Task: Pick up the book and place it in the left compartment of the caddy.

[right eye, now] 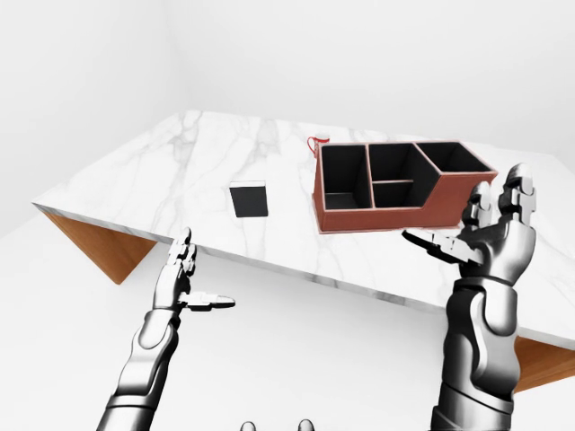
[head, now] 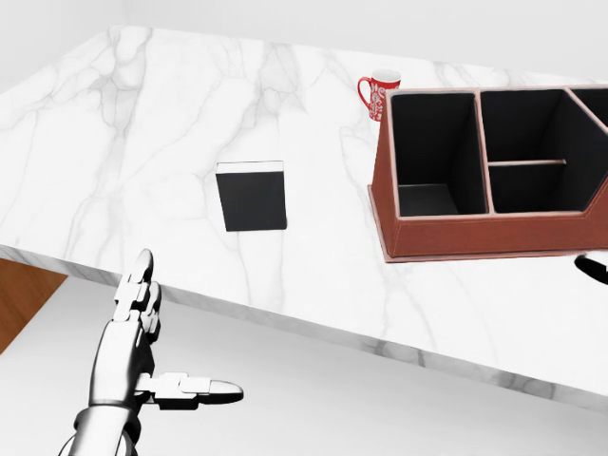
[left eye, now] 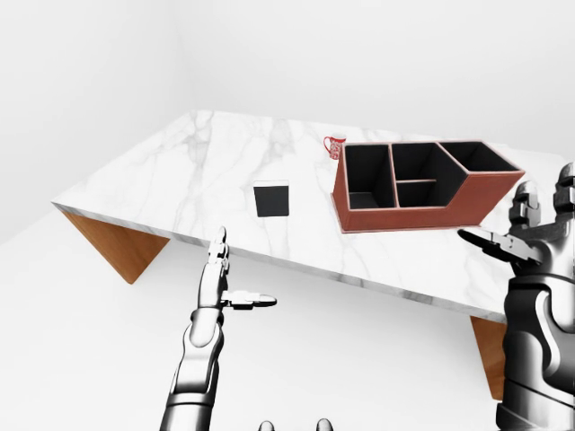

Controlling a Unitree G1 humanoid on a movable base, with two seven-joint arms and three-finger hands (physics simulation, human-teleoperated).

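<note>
Book (head: 251,196): black, standing upright on the marble table (head: 114,142), well left of the caddy.
Caddy (head: 475,233): red-brown box, dark compartments, nothing visible inside any of them.
Mug (head: 378,95): red and white, just beside the caddy's upper-left corner.
Left hand (head: 152,356): fingers spread wide, holding nothing, below the table edge.
Right hand (right eye: 490,235): wide too, empty, raised by the caddy's right end.

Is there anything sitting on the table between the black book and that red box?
Nothing: in the head view, only bare marble table separates the book from the caddy. The mug stands higher up, beside the caddy.
</note>
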